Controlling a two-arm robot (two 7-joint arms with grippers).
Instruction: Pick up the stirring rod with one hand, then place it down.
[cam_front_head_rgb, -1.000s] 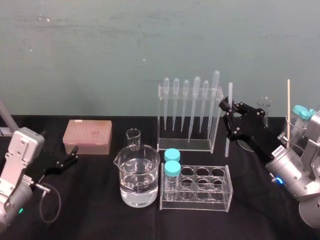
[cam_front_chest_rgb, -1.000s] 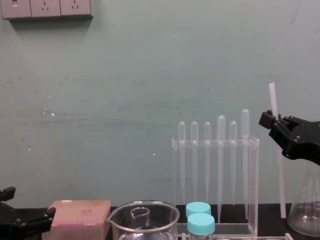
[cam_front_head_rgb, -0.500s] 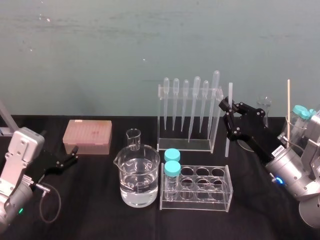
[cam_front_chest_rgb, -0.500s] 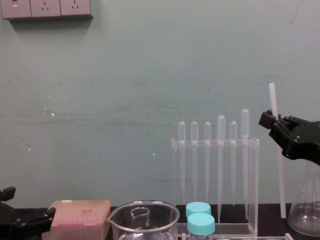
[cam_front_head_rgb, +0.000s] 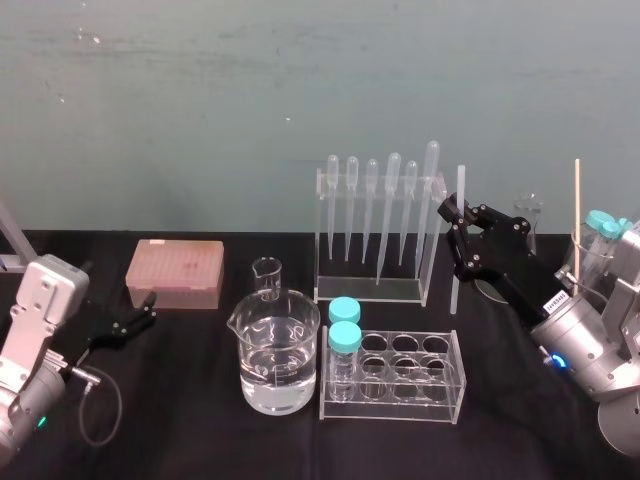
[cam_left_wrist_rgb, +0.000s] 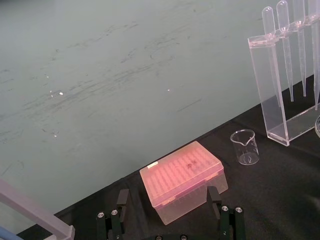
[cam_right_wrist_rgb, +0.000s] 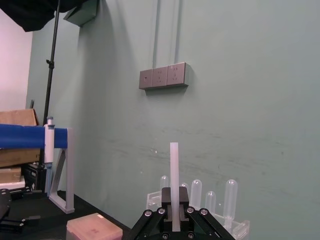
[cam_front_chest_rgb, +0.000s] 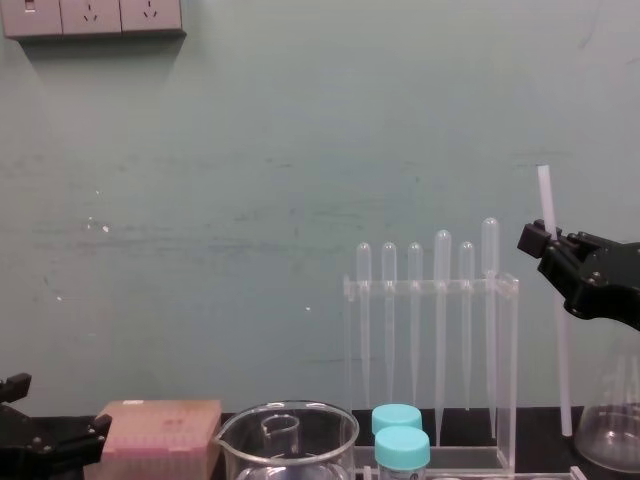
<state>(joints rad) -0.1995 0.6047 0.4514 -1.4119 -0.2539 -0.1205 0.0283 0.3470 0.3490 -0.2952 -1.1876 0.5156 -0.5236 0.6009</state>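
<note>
- Half done, seemingly: right gripper (cam_front_head_rgb: 462, 232) clamps the stirring rod (cam_front_head_rgb: 460, 190) upright beside the pipette rack (cam_front_head_rgb: 380, 230).
- Left gripper (cam_front_head_rgb: 130, 322), wide open, well left of it.
- Setting down remains.

The head view looks forward and down on the black worktop (cam_front_head_rgb: 200, 440) from well back, taking in the left claw (cam_front_head_rgb: 148, 310) and the right claw (cam_front_head_rgb: 457, 222) at once. The chest view sits lower and nearer, facing the wall almost level. It shares with the head view the pipette rack (cam_front_chest_rgb: 508, 360) just beside the right claw. The left wrist view looks out over its spread claw at a pink box (cam_left_wrist_rgb: 182, 182) close ahead. The right wrist view looks past its claw at the wall, with the clamped stirring rod (cam_right_wrist_rgb: 174, 170) close to the lens.
</note>
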